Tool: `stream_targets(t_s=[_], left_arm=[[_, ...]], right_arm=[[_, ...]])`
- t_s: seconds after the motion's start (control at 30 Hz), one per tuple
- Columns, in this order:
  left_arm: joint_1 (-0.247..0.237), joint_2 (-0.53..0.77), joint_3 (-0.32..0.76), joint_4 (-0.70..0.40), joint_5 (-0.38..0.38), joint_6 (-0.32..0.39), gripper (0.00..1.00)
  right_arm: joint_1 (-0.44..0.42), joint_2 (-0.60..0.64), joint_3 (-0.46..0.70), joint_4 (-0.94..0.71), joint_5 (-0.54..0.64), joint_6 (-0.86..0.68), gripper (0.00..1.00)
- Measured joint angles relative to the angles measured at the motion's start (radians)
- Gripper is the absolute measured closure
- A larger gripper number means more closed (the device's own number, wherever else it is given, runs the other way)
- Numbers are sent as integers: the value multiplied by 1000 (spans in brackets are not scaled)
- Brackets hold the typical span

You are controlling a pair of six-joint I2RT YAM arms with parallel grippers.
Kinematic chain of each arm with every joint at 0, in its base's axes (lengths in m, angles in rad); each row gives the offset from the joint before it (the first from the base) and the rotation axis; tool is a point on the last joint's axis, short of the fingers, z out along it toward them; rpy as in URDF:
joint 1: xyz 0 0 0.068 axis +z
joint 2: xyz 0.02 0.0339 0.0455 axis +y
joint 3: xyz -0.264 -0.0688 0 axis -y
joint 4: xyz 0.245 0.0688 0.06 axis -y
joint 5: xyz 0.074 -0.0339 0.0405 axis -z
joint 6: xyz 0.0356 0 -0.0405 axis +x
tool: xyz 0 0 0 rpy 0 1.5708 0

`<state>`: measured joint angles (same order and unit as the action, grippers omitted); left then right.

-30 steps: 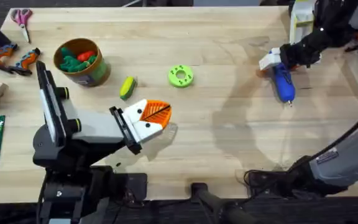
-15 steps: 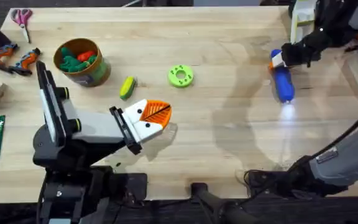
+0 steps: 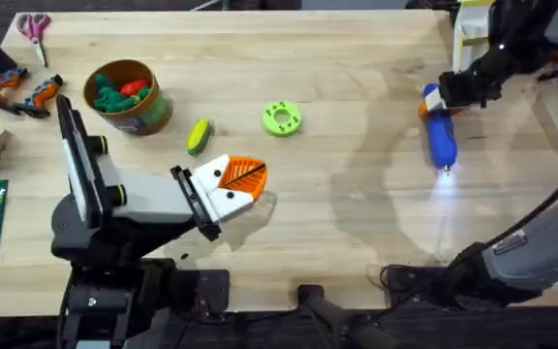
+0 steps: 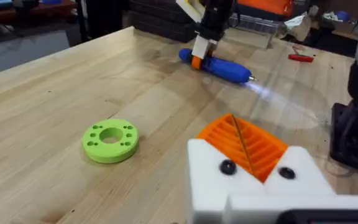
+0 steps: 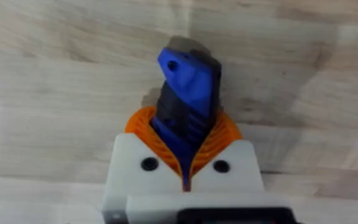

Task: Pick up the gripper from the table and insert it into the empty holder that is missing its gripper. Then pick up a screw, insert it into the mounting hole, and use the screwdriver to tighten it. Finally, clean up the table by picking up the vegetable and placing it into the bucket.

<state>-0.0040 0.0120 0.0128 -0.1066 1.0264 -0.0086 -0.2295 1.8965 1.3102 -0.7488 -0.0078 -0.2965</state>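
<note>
The right gripper [image 3: 437, 97] was clamped on the rear end of the blue screwdriver [image 3: 441, 139], whose bit end shone light onto the wooden table [image 3: 356, 223]. Well apart from the screwdriver, the left gripper [image 3: 243, 182] rested with its orange pads pressed together. The yellow-green vegetable [image 3: 198, 136] lay beside the bucket [image 3: 126, 97], near the green disc [image 3: 281, 118].

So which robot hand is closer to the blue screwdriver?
Right. The right gripper is clamped on the screwdriver at its back end. The left gripper sits far across the table, near the yellow-green vegetable.
</note>
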Motion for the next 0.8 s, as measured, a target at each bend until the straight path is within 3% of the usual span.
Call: stream_targets(t_s=[0.2, 0.53, 0.8], left_arm=[[0, 0, 0, 0, 0, 0, 990], [0, 0, 0, 0, 0, 0, 990], [0, 0, 0, 0, 0, 0, 990]], right_arm=[[0, -75, -25, -49, -33, 26, 975], [35, -436, -26, -61, -197, 43, 975], [77, -615, -26, -131, -375, 80, 975]])
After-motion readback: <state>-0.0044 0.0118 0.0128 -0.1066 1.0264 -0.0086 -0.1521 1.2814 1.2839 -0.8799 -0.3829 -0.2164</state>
